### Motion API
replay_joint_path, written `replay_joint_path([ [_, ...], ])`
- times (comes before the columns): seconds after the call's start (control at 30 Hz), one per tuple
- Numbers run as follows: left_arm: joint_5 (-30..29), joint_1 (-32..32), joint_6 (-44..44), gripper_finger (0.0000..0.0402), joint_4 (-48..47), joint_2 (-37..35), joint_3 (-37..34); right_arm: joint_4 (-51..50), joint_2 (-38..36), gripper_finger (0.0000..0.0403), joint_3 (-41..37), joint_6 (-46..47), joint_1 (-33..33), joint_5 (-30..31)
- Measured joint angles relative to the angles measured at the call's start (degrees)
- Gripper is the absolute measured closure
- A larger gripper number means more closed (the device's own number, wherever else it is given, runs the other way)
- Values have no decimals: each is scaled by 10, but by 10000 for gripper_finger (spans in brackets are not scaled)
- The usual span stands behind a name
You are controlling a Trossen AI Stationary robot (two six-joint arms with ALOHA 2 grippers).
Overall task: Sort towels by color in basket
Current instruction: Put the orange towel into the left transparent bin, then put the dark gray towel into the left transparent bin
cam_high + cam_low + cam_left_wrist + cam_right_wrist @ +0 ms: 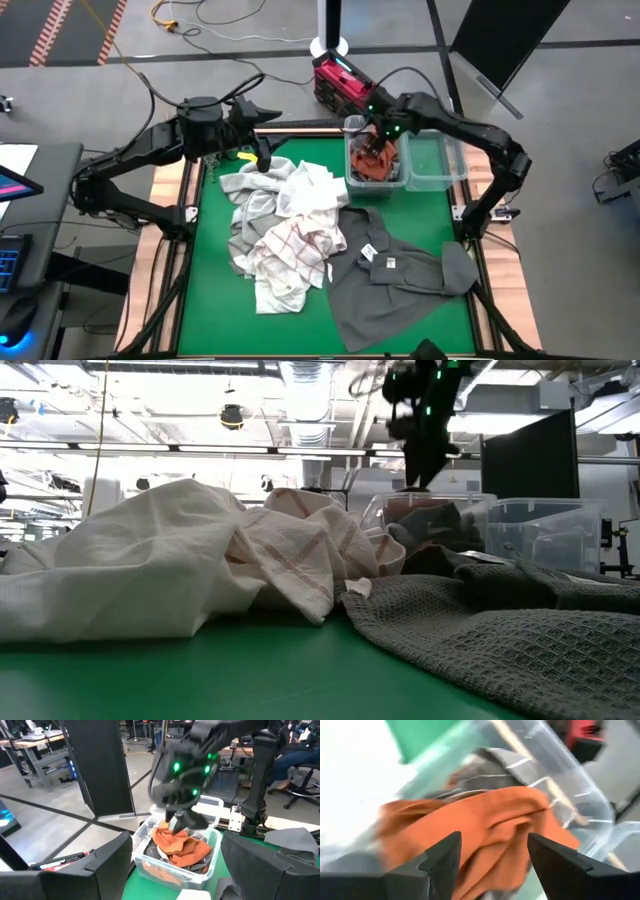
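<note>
A rust-orange towel (375, 160) (180, 847) (490, 820) lies crumpled in a clear bin (200, 875) at the table's far right, on top of darker grey cloth (485, 767). My right gripper (378, 135) (181, 822) (492, 855) hangs open just above it, pointing down. My left gripper (262, 155) (175, 880) is open and holds nothing. It hovers over the far left of the table, beside the white towel (290, 190) (130, 560). The red-checked towel (300, 245) (300, 550), a light grey towel (245, 225) and a large dark grey towel (400, 280) (520, 630) lie on the table. My right gripper stands open over the rust-orange towel's upper folds (520, 815), coming from above. The towel lies in the bin. I cannot tell whether the fingertips touch the cloth.
A second clear bin (440, 165) (545, 530) stands right of the first, with nothing showing in it. The green mat (215, 300) is bare along the near left. A red device (340, 80) sits beyond the far edge. A seated person's legs show far off in the left wrist view.
</note>
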Motion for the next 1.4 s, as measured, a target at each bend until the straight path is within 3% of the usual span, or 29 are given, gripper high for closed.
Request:
replay_joint_path([
  [0.3, 0, 0, -9, 109, -7, 0, 0, -91, -11, 132, 125, -30, 28, -171],
  [0.47, 0, 0, -9, 109, -12, 0, 0, -3, -34, 132, 91, -127, 120, -139],
  [0.57, 0, 0, -10, 109, -12, 0, 0, 69, -35, 132, 48, -131, 177, -129],
  [0.73, 0, 0, -2, 109, -28, 0, 0, 115, -35, 132, -38, -71, 255, -129],
  [1.03, 3, 5, 114, 109, -90, 27, 0, 118, -40, 133, -145, 96, 376, -112],
  [1.13, 52, 5, 139, 109, -100, 46, 0, 115, -40, 133, -153, 161, 412, -78],
  [1.23, 154, 4, 140, 109, -100, 69, 0, 111, -45, 133, -153, 243, 432, -49],
  [1.4, 268, -29, 78, 109, -98, 115, 0, 45, -77, 133, -153, 333, 466, -4],
])
